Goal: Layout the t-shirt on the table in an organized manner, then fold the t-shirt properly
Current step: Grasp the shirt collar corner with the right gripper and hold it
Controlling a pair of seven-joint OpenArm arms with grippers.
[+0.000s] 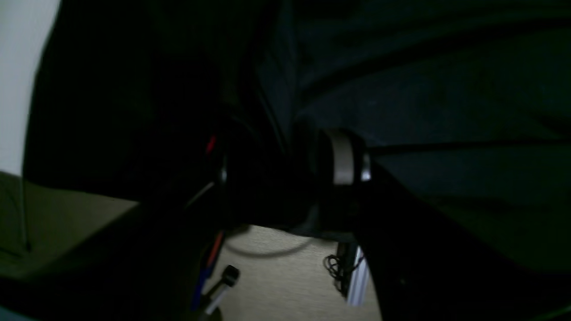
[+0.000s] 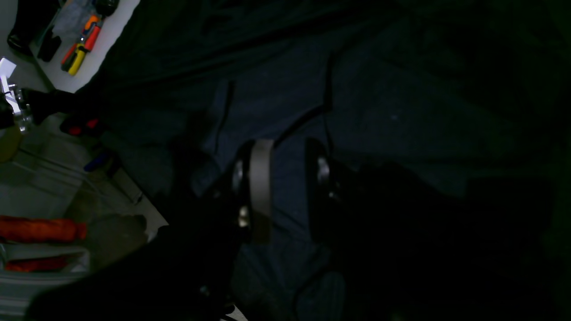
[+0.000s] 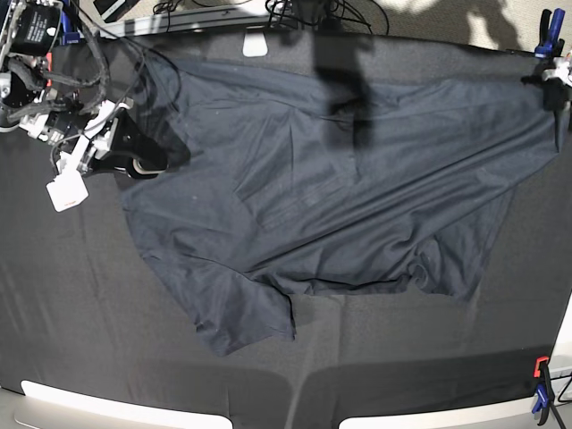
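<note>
The dark grey t-shirt [image 3: 340,206] lies spread and creased across the black-clothed table [image 3: 71,304], between both arms, with one sleeve pointing to the front edge. At the back left, my right gripper [image 3: 147,159] hovers part open and empty above the shirt's left edge. The right wrist view shows its jaws [image 2: 290,178] with bluish fabric [image 2: 379,111] below them. My left gripper [image 3: 552,89] sits at the far right corner, where the shirt tapers to a taut point. In the left wrist view a ridge of fabric [image 1: 446,111] runs into its jaws [image 1: 285,165].
A blue clamp [image 3: 545,31] stands at the back right corner and a red and blue clamp [image 3: 541,393] at the front right. Cables [image 3: 304,11] lie along the back edge. A pale rim [image 3: 107,407] shows at the front. Hand tools [image 2: 80,44] lie off the table.
</note>
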